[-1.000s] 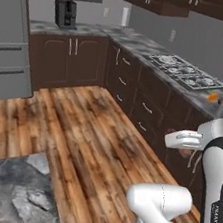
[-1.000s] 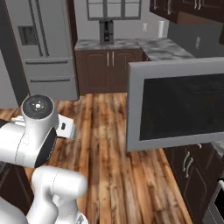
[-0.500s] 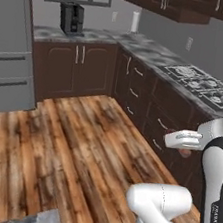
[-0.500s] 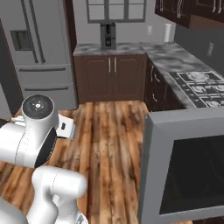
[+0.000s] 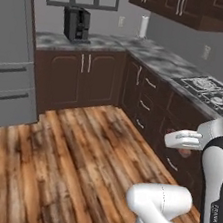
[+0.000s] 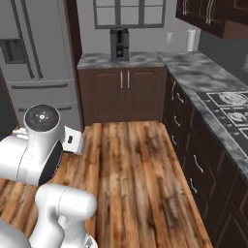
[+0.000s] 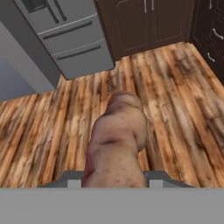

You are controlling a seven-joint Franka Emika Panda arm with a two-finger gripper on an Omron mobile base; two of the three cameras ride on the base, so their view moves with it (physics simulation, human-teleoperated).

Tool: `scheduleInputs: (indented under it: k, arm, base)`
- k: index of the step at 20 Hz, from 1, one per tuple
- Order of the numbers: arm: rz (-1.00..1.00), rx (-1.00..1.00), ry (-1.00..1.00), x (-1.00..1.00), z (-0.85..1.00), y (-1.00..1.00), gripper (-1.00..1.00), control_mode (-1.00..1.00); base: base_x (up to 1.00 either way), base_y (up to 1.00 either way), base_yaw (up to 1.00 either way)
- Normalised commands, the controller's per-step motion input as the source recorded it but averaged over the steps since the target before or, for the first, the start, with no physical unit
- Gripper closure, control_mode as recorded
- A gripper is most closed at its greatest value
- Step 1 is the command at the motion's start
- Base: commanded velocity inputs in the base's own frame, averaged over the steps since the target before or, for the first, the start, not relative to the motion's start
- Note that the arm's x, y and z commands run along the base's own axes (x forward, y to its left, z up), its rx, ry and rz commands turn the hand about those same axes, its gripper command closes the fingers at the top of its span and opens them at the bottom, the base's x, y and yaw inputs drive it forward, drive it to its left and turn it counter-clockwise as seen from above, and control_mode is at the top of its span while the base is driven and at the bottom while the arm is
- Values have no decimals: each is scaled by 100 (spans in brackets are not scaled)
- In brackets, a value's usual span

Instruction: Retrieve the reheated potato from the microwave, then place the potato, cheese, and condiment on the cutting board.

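Observation:
In the hand view a lumpy brown potato (image 7: 117, 140) rises from the bottom between the finger tips of my gripper (image 7: 114, 177), which is shut on it. The potato hangs high above the wooden floor (image 7: 183, 109). In the left base view my white hand (image 5: 184, 140) is held out to the left of the arm, with a reddish-brown bit just under it in front of the dark drawers. The microwave, cheese, condiment and cutting board are out of view.
A steel fridge (image 6: 34, 58) stands at the left. A black coffee machine (image 6: 119, 43) sits on the far grey counter (image 6: 193, 72). A gas stove (image 6: 232, 109) and dark drawers (image 6: 193, 160) run along the right. A paper towel roll (image 6: 191, 40) stands in the corner.
The whole picture has shifted, so the base has moved. The open microwave door has left the right base view. The arm keeps its pose with the potato still held.

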Motion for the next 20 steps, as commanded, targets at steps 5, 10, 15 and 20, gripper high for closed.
scheduleInputs:
  k: [5, 10, 15, 20]
  arm:
    - [0, 0, 0, 0, 0, 0, 100, 100]
    - [0, 0, 0, 0, 0, 0, 100, 100]
    - [0, 0, 0, 0, 0, 0, 100, 100]
    - [0, 0, 0, 0, 0, 0, 100, 100]
  base:
    - [72, 0, -20]
    - [50, 0, -49]
    - [47, 0, -53]
    - [53, 0, -50]
